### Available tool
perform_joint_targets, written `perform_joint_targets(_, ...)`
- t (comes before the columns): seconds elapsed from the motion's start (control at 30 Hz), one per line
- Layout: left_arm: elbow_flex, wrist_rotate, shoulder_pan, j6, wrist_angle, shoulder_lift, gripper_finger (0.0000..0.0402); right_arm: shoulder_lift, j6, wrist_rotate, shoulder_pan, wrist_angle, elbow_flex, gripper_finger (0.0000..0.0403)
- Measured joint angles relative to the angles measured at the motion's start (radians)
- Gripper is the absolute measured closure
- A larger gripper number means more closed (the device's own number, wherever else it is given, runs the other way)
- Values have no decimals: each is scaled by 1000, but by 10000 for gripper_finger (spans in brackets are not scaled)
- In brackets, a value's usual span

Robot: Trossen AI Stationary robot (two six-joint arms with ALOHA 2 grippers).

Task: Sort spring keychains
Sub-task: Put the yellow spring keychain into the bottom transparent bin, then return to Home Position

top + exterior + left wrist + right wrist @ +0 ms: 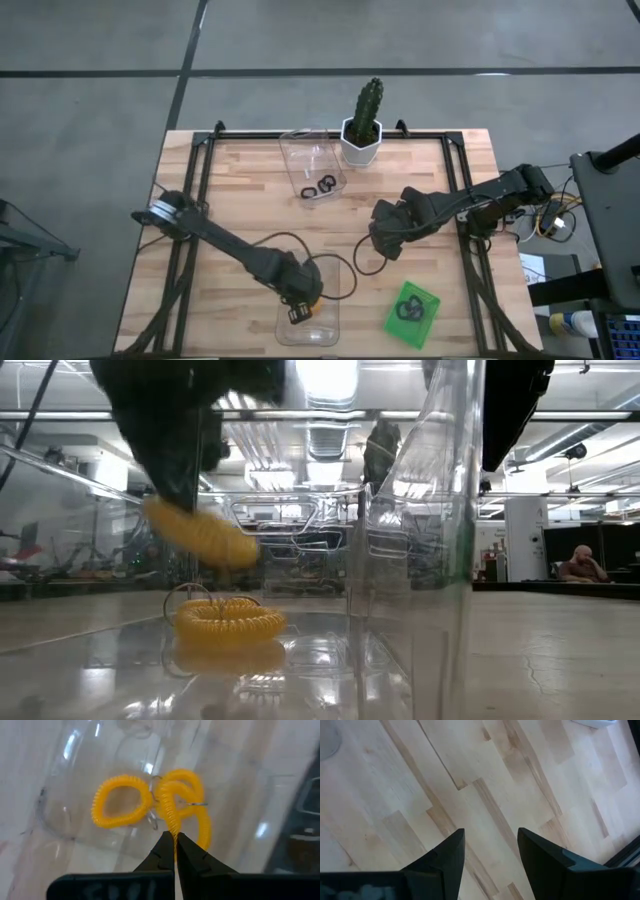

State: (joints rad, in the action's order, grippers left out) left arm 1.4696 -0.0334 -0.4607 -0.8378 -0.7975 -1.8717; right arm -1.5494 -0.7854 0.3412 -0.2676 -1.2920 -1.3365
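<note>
The near clear tray [420, 560] fills the low view; two orange spring keychains lie on its floor. Above it the left gripper [175, 842], clenched on a third orange keychain [182, 802], hangs inside the tray walls. To drop it well, I judge the fingers should part only once the coil sits low, clear of the lying ones. The right gripper [487, 855] hovers released over bare table [485, 780] mid-table.

The left arm reaches from nine o'clock toward six o'clock, its tool [174, 851] pinched tight with fingertips almost meeting; the right arm stretches in from three o'clock toward centre, its tool [491, 857] pointing down, fingers spread apart.
</note>
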Motion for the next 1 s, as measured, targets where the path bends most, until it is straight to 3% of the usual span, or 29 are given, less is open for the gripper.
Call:
perform_joint_targets(0.17, 3, -40, 24, 20, 1, -67, 400, 0, -1, 0, 0, 1, 0, 225)
perform_joint_targets(0.33, 3, -63, 57, 6, 9, -72, 369, 0, -12, -1, 0, 1, 0, 225)
perform_joint_targets(0.57, 37, -88, 101, -41, -26, 16, 300, 0, -17, -6, 0, -2, 0, 225)
perform_joint_targets(0.73, 92, -73, 107, -34, -35, 119, 286, 4, -12, -34, 0, -3, 0, 225)
perform_joint_targets(0.87, 97, 16, 107, 29, 0, 223, 295, 25, 39, -106, 0, 47, 3, 235)
perform_joint_targets(1.0, 2, 133, 108, 77, 150, 361, 313, 104, 97, -96, -14, 303, 54, 269)
